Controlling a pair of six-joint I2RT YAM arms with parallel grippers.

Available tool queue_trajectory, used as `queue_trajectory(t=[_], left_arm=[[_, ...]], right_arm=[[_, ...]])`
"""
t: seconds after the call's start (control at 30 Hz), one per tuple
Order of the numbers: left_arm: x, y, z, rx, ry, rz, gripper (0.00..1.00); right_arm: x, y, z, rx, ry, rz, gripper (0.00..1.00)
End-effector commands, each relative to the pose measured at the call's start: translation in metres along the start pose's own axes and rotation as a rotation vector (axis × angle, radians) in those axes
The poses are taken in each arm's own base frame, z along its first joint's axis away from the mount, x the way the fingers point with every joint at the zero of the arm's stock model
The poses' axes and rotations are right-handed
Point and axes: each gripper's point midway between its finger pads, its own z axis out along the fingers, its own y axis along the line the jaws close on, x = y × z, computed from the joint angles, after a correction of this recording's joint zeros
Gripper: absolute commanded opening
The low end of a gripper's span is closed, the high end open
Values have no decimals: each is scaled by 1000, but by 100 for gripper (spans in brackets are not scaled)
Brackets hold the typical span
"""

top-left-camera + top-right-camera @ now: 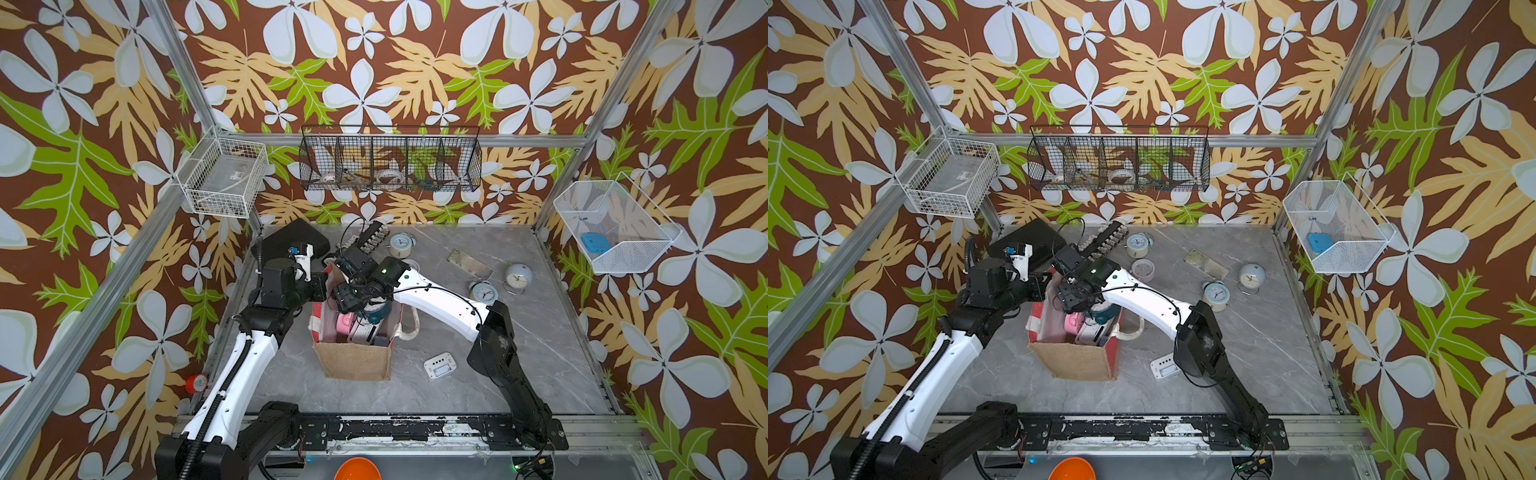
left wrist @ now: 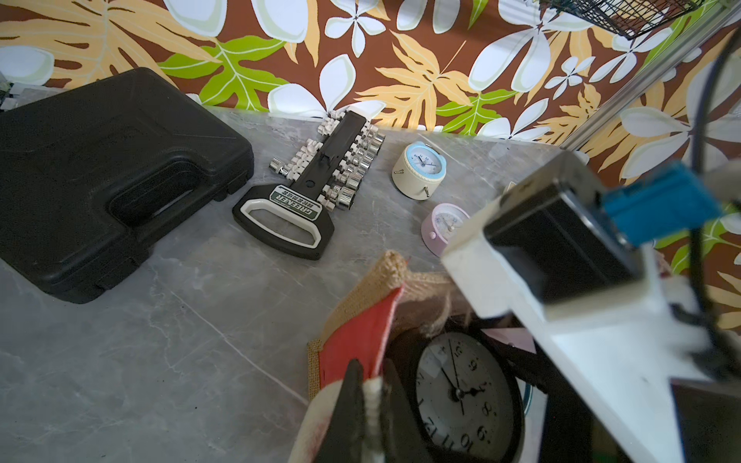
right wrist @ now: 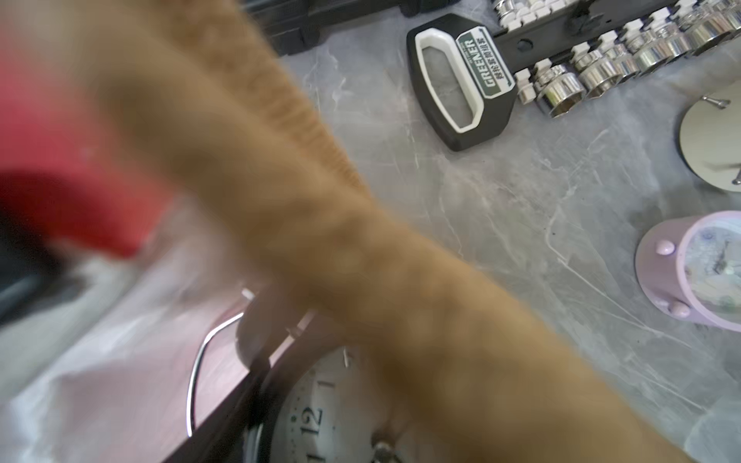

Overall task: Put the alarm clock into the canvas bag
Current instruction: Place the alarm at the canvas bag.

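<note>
You can read GREENER on the green label of the socket rail point(image 2: 320, 168) (the smaller characters beside it stay illegible). The canvas bag point(image 1: 353, 359) stands open, with a pink clock point(image 1: 345, 322) and a white boxy device point(image 1: 364, 332) inside. Your left gripper point(image 2: 372, 391) is clamped on the bag's rim. The dark-cased alarm clock point(image 2: 461, 397) sits in the bag's mouth between the right gripper's point(image 1: 360, 306) wide-set jaws; you cannot tell whether they press on it.
</note>
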Motion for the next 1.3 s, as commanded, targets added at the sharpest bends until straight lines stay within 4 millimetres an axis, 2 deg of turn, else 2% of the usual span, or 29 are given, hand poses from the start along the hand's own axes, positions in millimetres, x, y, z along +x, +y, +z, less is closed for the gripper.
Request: queue_trajectory(t=[0.0, 0.3, 0.5, 0.73, 0.9, 1.27], left_arm=[[-15, -5, -3, 23, -61, 20, 0], [-16, -7, -4, 29, -66, 22, 0], [-17, -6, -4, 24, -69, 22, 0], [-15, -3, -3, 7, -62, 20, 0], [-16, 0, -4, -7, -66, 18, 0], [-14, 3, -2, -22, -58, 17, 0]], right_arm=[[11, -11, 16, 29, 33, 16, 67], [32, -23, 44, 67, 99, 13, 67], [39, -23, 50, 71, 127, 15, 69], [32, -15, 37, 20, 112, 15, 84], [33, -13, 35, 9, 118, 23, 89], [-1, -11, -14, -1, 7, 20, 92]])
